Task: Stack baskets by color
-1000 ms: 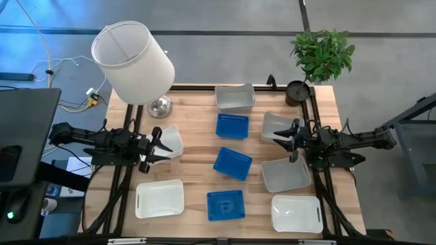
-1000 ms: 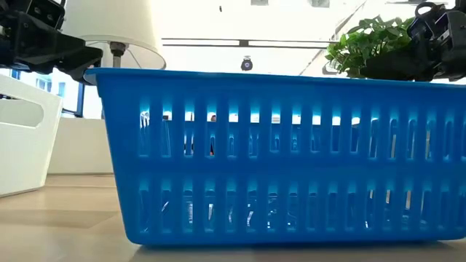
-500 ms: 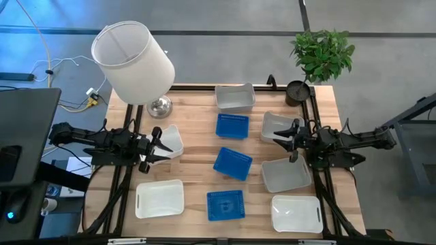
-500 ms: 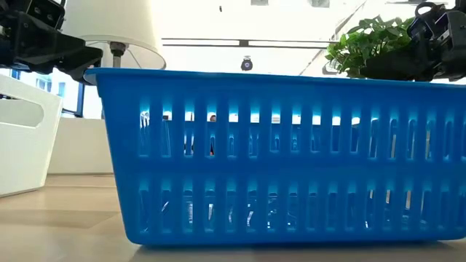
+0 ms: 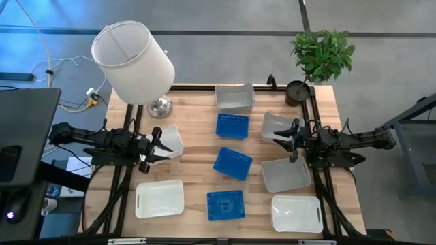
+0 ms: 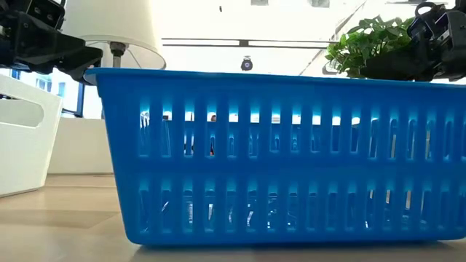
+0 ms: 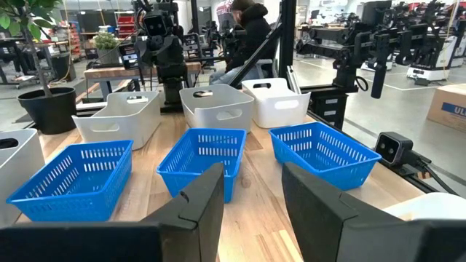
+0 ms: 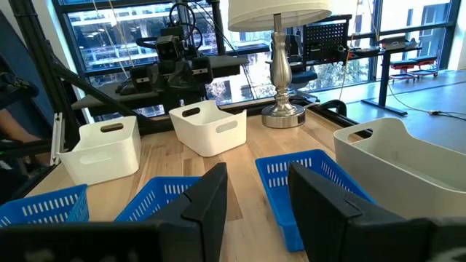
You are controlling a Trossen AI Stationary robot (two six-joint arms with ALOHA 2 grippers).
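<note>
Three blue baskets lie in a row down the table's middle: far (image 5: 232,126), middle (image 5: 233,163) and near (image 5: 225,205). Each rests on its bottom. White baskets stand around them: far centre (image 5: 235,96), left (image 5: 172,139), near left (image 5: 160,199), and three on the right (image 5: 278,126), (image 5: 286,174), (image 5: 296,213). My left gripper (image 5: 158,144) hovers open at the left edge over the left white basket, pointing level across the table. My right gripper (image 5: 285,135) hovers open at the right edge over a white basket. In both wrist views the fingers (image 7: 253,196), (image 8: 258,193) have nothing between them.
A lamp with a large white shade (image 5: 133,61) and a metal foot (image 5: 160,105) stands at the far left corner. A potted plant (image 5: 320,54) stands at the far right corner. The low view is filled by the near blue basket (image 6: 277,153).
</note>
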